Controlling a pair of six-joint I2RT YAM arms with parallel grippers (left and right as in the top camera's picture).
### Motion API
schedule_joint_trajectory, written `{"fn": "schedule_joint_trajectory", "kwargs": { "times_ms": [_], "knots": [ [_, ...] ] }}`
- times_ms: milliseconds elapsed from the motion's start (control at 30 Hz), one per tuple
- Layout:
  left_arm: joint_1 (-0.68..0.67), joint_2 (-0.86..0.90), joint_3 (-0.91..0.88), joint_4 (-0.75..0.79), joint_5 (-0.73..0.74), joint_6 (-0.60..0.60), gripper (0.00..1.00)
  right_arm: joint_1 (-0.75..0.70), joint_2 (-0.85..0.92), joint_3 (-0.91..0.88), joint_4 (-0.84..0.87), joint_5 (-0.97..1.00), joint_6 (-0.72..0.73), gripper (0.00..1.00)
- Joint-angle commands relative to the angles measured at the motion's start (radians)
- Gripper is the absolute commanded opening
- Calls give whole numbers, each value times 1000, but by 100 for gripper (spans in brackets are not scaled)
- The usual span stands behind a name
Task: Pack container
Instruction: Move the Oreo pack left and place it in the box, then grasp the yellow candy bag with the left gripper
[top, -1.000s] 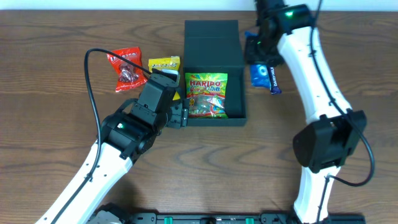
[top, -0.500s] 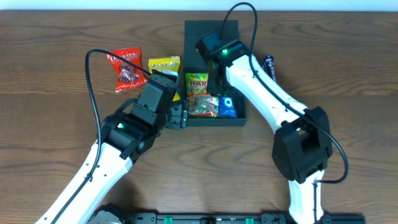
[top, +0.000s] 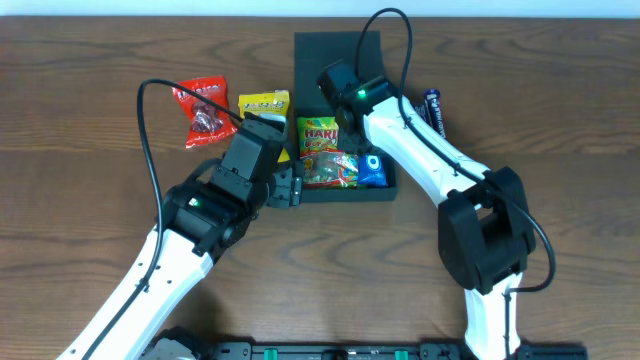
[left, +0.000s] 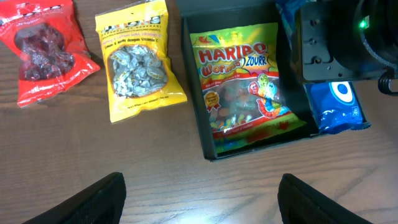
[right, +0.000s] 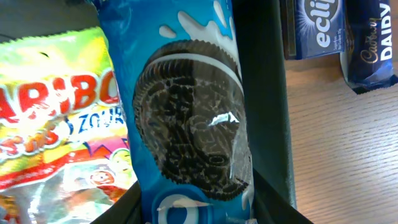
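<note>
The dark teal container (top: 347, 194) stands open at the table's middle, its lid (top: 335, 50) folded back. Inside lie a Haribo packet (top: 318, 140) and, on the right, a blue Oreo packet (top: 372, 170). My right gripper (top: 362, 152) reaches down into the container and is shut on the Oreo packet (right: 193, 118), its fingers (right: 193, 208) on either side of it beside the container's right wall (right: 264, 93). My left gripper (left: 202, 199) is open and empty, hovering over the bare table in front of the container's left front corner (left: 200, 118). The left gripper also shows in the overhead view (top: 290, 186).
A red packet (top: 203, 112) and a yellow packet (top: 264, 103) lie left of the container. A dark blue chocolate bar (top: 433, 110) lies to its right. The right wrist view shows it (right: 373, 43) beside an Eclipse pack (right: 320, 28).
My right arm swung from the right of the container over and down into it, carrying the blue Oreo packet. The left arm has not moved.
</note>
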Motion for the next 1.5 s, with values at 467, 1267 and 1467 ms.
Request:
{"fn": "schedule_joint_trajectory", "kwargs": {
  "times_ms": [467,1267,1467],
  "knots": [
    [4,-10,19,-3,-3,14,80,-24,-25,56,-81,56,-46,80],
    [127,206,18,200,-138,138,85,-298,-25,350,-230,-90,-100,77],
    [246,386,18,412,-34,138,85,-336,-25,350,-229,-94,-129,77]
  ]
}}
